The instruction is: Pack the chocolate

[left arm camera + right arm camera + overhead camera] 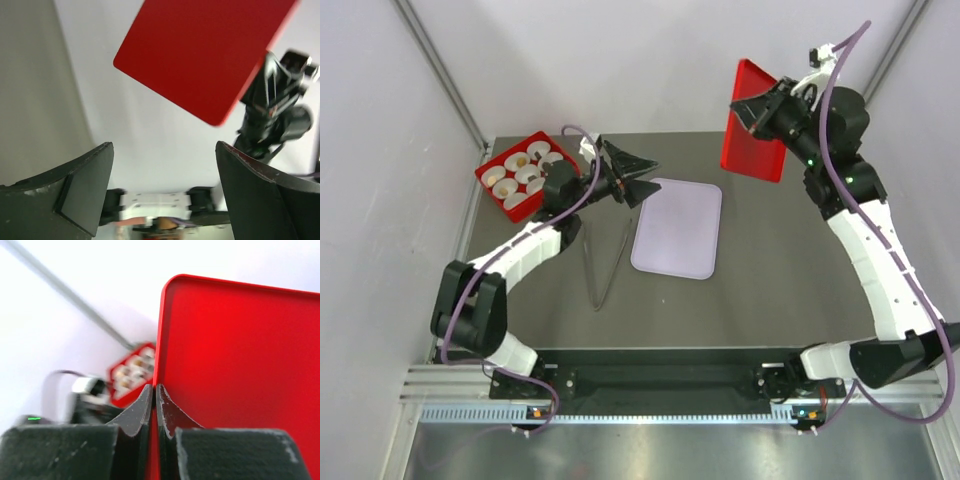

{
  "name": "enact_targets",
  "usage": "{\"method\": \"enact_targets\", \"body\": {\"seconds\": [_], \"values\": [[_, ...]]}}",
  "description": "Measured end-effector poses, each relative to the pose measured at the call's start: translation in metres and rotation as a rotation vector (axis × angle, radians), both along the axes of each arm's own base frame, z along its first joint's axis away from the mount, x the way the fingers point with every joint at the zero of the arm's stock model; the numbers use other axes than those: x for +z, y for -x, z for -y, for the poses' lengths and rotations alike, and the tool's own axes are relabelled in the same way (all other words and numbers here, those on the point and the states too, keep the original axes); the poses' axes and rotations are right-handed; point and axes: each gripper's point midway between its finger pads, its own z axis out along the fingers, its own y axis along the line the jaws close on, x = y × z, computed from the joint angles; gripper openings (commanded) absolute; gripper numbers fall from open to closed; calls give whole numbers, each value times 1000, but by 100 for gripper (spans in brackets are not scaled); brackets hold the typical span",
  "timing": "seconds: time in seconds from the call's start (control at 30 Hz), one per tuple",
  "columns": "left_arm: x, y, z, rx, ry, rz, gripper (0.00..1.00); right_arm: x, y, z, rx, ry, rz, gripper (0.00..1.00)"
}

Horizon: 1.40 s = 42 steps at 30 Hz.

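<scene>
Right hand point(763, 106) pinches lid point(756, 142) edge, high, well right of box point(506, 152). Left hand point(642, 177) gapes wide, empty, just right of box. Chocolate point(523, 159) in box looks tiny, light, probably smearable; pinch sides gently.

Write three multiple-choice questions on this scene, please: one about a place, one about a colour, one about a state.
1. Where does the red box stand?
A) far-left corner of the table
B) near-right corner
C) held in the air

2. Which colour has the flat tray beside the tongs?
A) green
B) lavender
C) yellow

3. In which state is the right gripper?
A) open, empty
B) shut on the red lid
C) resting on the table

Answers: 1 A, the top view shows it at that corner; 2 B, it looks pale lavender; 3 B, its fingers pinch the lid's edge in the air.
</scene>
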Motion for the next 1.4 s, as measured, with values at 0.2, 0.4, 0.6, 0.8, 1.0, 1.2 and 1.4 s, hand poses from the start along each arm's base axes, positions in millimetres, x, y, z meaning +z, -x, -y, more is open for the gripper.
{"method": "enact_targets", "body": {"seconds": [0.2,0.4,0.6,0.8,1.0,1.2,1.4], "values": [[4,-15,4,-19,221,-178,94,46,21,-50,99,-95,179,0],[-6,-27,13,-18,338,-183,94,53,17,-84,124,-124,254,0],[-41,-44,25,19,356,-263,95,36,-7,-98,89,-105,270,0],[-34,-61,24,71,400,-237,96,24,-14,-103,72,-101,288,0],[-29,-82,38,112,446,-217,97,25,-13,-108,72,-110,342,0],[-27,-88,41,148,472,-215,98,19,-14,-108,65,-105,395,0],[-20,-89,49,179,509,-208,99,15,-12,-110,78,-131,448,0]]}}
